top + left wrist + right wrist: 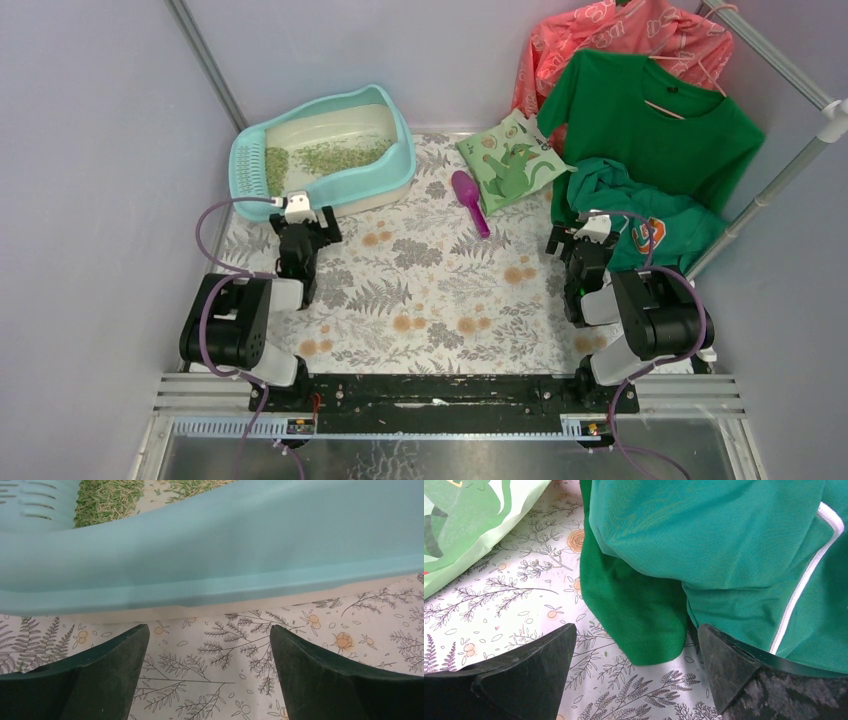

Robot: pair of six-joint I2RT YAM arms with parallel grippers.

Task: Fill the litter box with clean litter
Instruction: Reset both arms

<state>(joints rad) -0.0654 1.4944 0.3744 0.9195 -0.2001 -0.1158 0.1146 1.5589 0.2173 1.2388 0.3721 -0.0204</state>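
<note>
top view, litter box: large turquoise-rimmed plastic litter box with a cream basin, at the far-left corner of the floral-printed table; long axis slanted, slotted grate end toward the left edge, raised back toward the middle of the far edge
top view, litter: pale-green and beige clean litter spread in the basin, up to the grate
top view, left gripper: just beside the box's near rim, pointing at it; fingers spread, holding nothing
top view, right gripper: near the right edge, fingers spread, empty, against a heaped teal garment
top view, rest: light green printed plastic bag by the far edge; purple plastic scoop just beside it, bowl toward the bag; green T-shirt and coral hoodie on hangers at the far-right corner
left wrist view: left gripper wide apart over bare table; the litter box rim crosses just ahead; clean litter beyond it
right wrist view: right gripper wide apart; the green T-shirt hem hangs between the fingers; teal garment at right; bag at far left
</note>
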